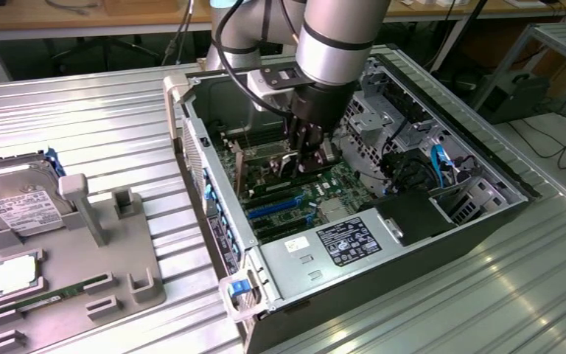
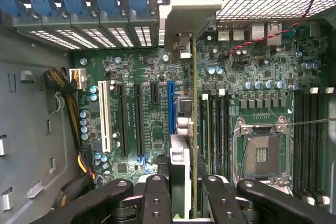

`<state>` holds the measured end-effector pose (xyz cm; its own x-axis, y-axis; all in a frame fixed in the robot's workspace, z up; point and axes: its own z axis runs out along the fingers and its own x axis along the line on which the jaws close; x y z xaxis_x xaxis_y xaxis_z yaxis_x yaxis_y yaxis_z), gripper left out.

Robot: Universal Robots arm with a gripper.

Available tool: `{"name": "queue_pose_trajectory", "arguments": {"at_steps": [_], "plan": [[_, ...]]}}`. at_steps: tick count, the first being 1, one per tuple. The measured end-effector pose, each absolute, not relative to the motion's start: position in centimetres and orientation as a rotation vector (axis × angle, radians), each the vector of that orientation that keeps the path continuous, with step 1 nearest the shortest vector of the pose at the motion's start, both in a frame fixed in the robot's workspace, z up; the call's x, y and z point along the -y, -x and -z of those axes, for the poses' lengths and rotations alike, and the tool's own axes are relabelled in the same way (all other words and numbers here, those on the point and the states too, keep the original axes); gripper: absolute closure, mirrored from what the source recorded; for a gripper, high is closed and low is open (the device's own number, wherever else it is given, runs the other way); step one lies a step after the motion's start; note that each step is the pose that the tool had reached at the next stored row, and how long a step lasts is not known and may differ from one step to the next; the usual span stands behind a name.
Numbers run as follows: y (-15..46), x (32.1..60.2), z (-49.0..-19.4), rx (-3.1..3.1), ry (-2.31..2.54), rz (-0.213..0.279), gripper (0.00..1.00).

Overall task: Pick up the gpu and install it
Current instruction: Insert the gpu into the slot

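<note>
My gripper (image 1: 303,156) reaches down inside the open computer case (image 1: 480,214), over the green motherboard (image 1: 308,195). It is shut on the gpu (image 2: 181,150), which I see edge-on between the two black fingers (image 2: 157,192), standing upright. The card's thin green board edge and silver bracket end run toward the case's rear slot openings. It sits just beside the blue expansion slot (image 2: 170,106), right at the motherboard; whether it is seated in a slot I cannot tell. In the exterior view the gpu (image 1: 281,164) shows below the wrist.
A grey fixture tray (image 1: 116,258) at the exterior view's left holds a silver hard drive (image 1: 23,206), a processor (image 1: 12,276) and a thin RAM stick (image 1: 52,299). Inside the case are the CPU socket (image 2: 262,153), a white slot (image 2: 105,114), cables (image 2: 65,90) and the power supply (image 1: 347,240).
</note>
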<state>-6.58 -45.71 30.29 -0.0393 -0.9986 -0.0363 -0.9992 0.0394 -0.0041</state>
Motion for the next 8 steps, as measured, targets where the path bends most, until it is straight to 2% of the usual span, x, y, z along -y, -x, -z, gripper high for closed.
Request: {"name": "queue_pose_trajectory", "arguments": {"at_steps": [8], "plan": [[6.58, 45.71, -29.5, -2.21, 2.192, -0.036, 0.72]]}}
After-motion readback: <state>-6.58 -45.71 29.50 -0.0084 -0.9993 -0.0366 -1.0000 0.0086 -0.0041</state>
